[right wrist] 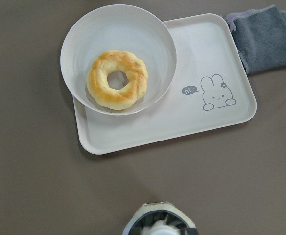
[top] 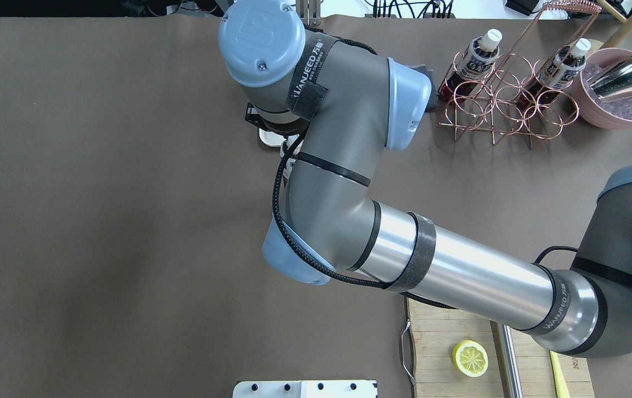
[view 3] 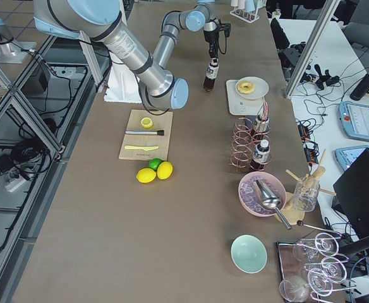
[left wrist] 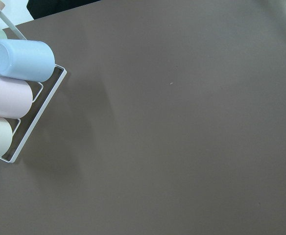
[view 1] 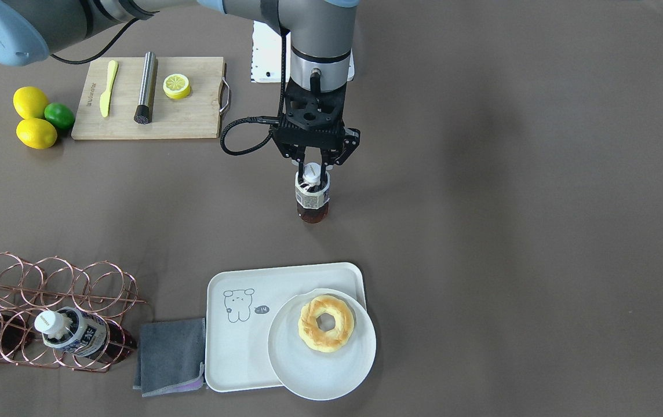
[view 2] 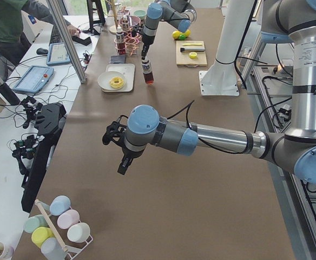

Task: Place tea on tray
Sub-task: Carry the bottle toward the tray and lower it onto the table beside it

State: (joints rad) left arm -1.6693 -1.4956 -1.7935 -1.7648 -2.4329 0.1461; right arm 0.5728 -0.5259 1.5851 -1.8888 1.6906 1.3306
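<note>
My right gripper (view 1: pixel 312 169) is shut on the neck of a tea bottle (view 1: pixel 312 201), which has dark liquid, a white cap and a white-and-blue label. It holds the bottle upright between the cutting board and the tray. I cannot tell whether the base touches the table. The bottle's cap shows at the bottom of the right wrist view (right wrist: pixel 158 226). The off-white tray (view 1: pixel 233 353) with a drawn rabbit lies nearer the operators' side and carries a white plate (view 1: pixel 320 373) with a bagel (view 1: pixel 325 323). My left gripper (view 2: pixel 120 158) hovers over bare table far away; I cannot tell whether it is open or shut.
Two more tea bottles (view 1: pixel 76 335) lie in a copper wire rack (view 1: pixel 47 272) beside a grey cloth (view 1: pixel 172 356). A wooden cutting board (view 1: pixel 192 116) holds a lemon slice, a knife and a muddler, with lemons and a lime (view 1: pixel 36 119) next to it. Pastel cups (left wrist: pixel 15 98) lie near the left arm.
</note>
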